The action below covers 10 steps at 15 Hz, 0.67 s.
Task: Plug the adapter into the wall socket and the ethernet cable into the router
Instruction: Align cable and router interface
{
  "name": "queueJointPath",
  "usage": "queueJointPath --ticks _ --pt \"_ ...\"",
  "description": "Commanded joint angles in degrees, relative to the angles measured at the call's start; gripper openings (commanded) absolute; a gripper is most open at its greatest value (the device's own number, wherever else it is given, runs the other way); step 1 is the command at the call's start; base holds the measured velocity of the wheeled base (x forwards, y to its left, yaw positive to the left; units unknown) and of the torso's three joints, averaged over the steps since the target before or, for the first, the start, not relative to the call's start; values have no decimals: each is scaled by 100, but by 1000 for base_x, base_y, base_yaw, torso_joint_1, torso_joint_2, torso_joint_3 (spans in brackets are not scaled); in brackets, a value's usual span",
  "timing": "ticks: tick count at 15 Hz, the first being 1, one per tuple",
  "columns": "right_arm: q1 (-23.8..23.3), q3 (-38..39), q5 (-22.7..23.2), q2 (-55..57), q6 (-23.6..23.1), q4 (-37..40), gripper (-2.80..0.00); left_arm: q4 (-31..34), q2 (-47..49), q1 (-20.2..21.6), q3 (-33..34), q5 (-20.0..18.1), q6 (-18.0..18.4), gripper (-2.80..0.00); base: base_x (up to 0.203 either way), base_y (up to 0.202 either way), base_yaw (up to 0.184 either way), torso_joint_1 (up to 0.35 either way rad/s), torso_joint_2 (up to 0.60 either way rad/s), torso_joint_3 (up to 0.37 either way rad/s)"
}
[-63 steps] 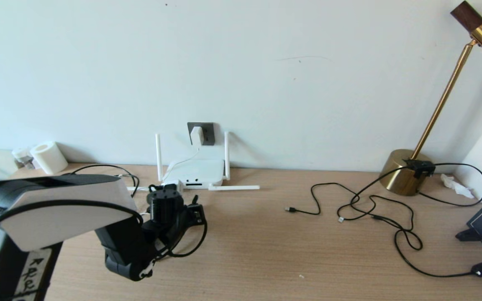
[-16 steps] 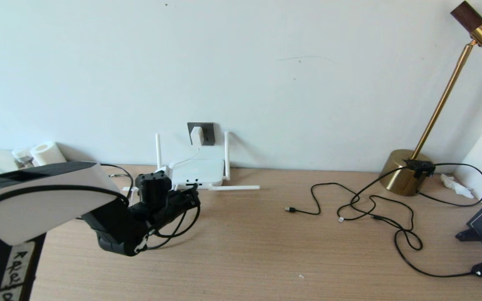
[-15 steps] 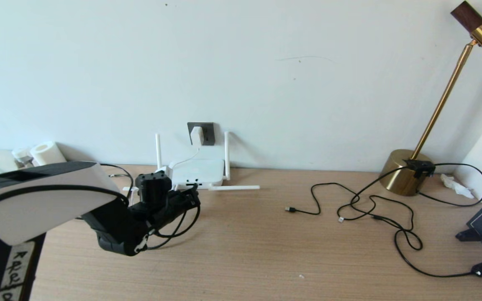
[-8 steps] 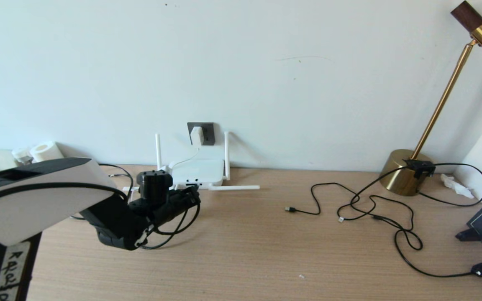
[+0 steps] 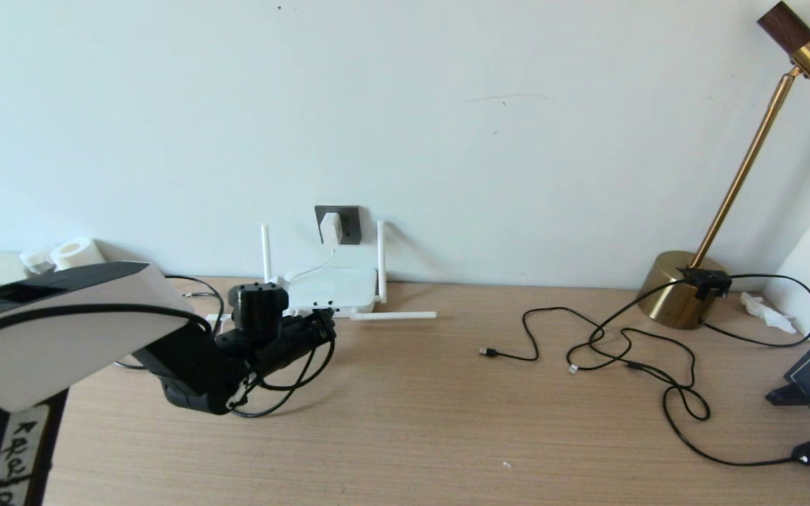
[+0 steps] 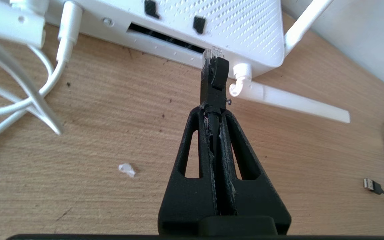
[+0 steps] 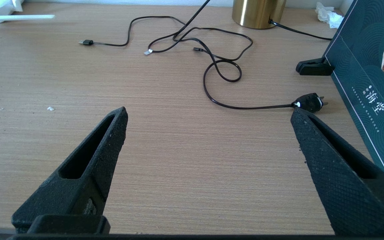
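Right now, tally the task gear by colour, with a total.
White: 2, router and adapter
Black: 1, ethernet cable, gripped in the left hand
Dark grey: 1, wall socket
Total: 4

Head camera looks down across the desk [image 5: 447,422] — wrist cameras sit low, both sharing its wood.

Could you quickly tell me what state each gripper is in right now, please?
Left gripper: shut on the ethernet cable, its clear tip at the router port edge.
Right gripper: open, holding nothing, over the desk.
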Motion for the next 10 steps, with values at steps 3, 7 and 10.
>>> queueJointPath --ticks 3,7,10 --pt "1 1 -2 9 0 4 0 39 32 45 -130 -14 -20 -280 0 0 0 0 0 0" --pt "1 1 -2 9 0 4 0 143 69 59 -208 -41 -20 -280 0 0 0 0 0 0" --pt "1 1 -2 9 0 4 0 252 113 59 -378 -41 -20 -280 0 0 0 0 0 0"
